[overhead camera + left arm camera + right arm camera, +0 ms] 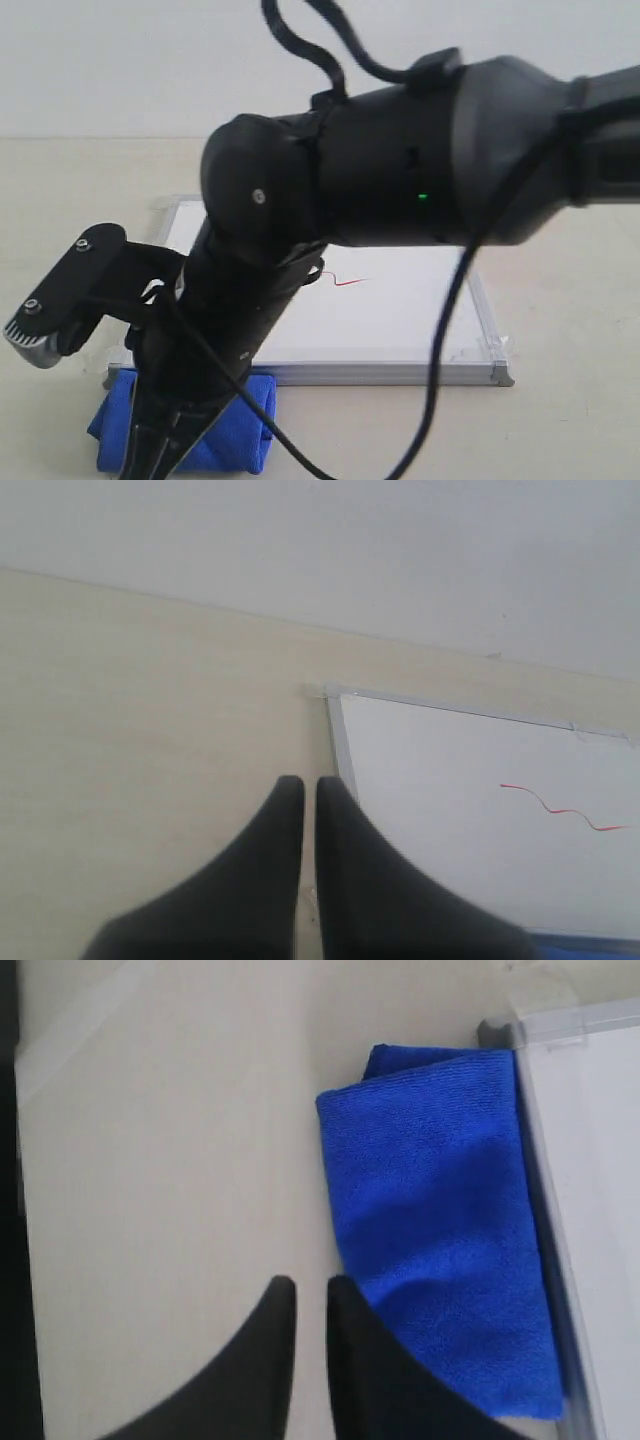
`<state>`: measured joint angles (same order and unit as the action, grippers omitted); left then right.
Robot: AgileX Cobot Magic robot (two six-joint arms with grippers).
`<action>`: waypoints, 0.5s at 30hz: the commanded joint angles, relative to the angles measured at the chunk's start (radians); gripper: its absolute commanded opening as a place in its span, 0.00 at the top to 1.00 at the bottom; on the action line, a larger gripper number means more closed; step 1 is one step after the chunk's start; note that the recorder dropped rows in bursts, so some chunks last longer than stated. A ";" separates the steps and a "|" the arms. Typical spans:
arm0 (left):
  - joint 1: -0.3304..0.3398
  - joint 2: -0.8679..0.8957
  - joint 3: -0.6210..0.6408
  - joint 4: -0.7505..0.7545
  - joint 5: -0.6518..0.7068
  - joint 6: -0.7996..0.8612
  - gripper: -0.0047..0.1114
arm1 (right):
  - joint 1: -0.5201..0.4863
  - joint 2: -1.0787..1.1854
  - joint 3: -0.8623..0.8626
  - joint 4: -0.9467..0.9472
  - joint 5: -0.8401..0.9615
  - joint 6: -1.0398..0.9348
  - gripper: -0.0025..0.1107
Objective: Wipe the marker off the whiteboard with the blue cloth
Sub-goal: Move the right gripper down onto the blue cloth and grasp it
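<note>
The whiteboard (400,320) lies flat on the table, with the red marker squiggle (345,283) near its middle. The blue cloth (245,430) sits folded on the table against the board's near left corner. My right arm (400,170) reaches across from the right and drops over the cloth; its fingertips are cut off at the picture's edge. In the right wrist view my right gripper (310,1285) hovers, shut and empty, just beside the cloth (440,1230). My left gripper (302,783) is shut and empty above bare table by the whiteboard's edge (340,750), apart from the marker squiggle (560,808).
The pale beige table (560,430) surrounds the board, with a light wall (120,60) behind. A black cable (440,360) hangs from the right arm across the board. The wrist camera bracket (60,290) sticks out to the left of the arm.
</note>
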<state>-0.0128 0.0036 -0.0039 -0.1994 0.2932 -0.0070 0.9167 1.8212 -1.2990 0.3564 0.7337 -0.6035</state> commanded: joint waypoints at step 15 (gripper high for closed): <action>0.003 -0.004 0.004 0.004 0.000 -0.001 0.92 | 0.000 0.231 -0.211 -0.264 0.112 0.468 0.46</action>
<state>-0.0128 0.0036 -0.0039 -0.1994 0.2932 -0.0070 0.9167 2.0284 -1.4849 0.1115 0.8204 -0.2014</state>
